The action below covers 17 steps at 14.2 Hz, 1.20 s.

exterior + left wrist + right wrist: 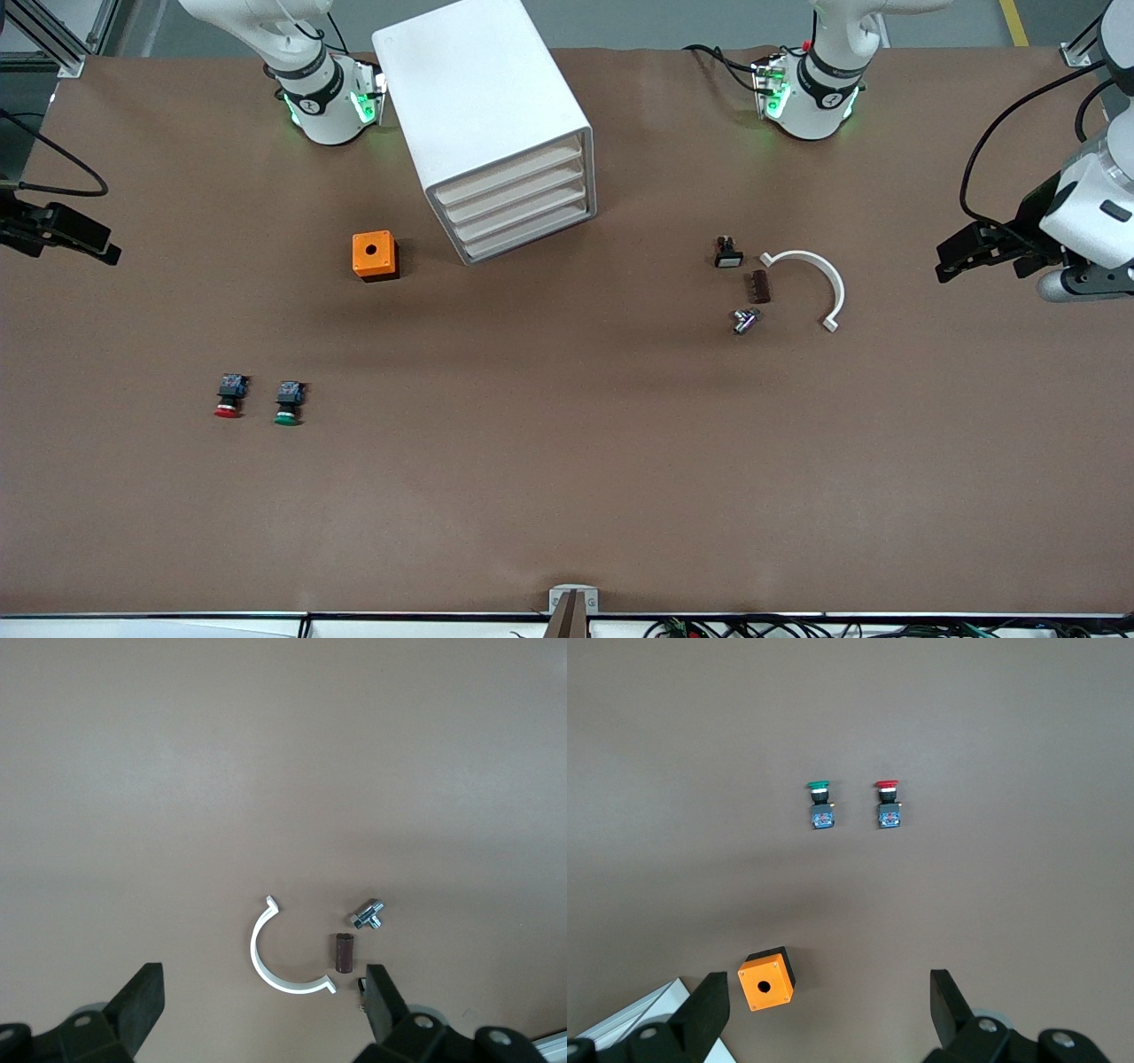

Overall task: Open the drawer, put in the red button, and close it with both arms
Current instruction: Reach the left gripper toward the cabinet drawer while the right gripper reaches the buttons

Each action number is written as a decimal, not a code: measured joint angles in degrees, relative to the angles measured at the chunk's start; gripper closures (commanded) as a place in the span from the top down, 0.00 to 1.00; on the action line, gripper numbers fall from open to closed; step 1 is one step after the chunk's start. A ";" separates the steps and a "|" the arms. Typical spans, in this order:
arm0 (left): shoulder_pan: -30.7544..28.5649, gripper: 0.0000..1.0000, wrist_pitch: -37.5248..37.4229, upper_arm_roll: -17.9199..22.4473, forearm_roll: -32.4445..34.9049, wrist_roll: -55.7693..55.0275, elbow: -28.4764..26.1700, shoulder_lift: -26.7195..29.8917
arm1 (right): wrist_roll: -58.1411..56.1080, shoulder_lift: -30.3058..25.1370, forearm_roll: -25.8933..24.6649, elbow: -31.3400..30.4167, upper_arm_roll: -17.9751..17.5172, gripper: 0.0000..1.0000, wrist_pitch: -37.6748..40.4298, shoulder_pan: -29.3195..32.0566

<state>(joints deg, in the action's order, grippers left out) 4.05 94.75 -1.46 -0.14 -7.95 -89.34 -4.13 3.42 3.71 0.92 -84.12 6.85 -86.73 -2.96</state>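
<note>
Two grippers are hanging wide open and empty: the left gripper [961,257] over the left arm's end of the table, the right gripper [84,239] over the right arm's end. The red button [229,396] is lying beside the green button [289,404], nearer the front camera than the orange box [374,255] and the closed drawer cabinet [492,124]

2 pushbuttons [229,396], 1 orange box [374,255], 1 drawer cab. [492,124], 4 small parts [802,288].
</note>
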 measured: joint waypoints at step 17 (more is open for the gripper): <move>1.67 1.00 -5.93 -7.49 -17.76 4.21 -5.80 -5.79 | 0.00 2.76 -1.70 0.31 0.46 1.00 -2.92 1.69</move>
<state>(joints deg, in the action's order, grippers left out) 5.72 88.82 -8.95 -17.90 -3.74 -95.13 -9.92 3.42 6.47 -0.77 -83.81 7.31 -89.65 -1.27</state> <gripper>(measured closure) 0.000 0.000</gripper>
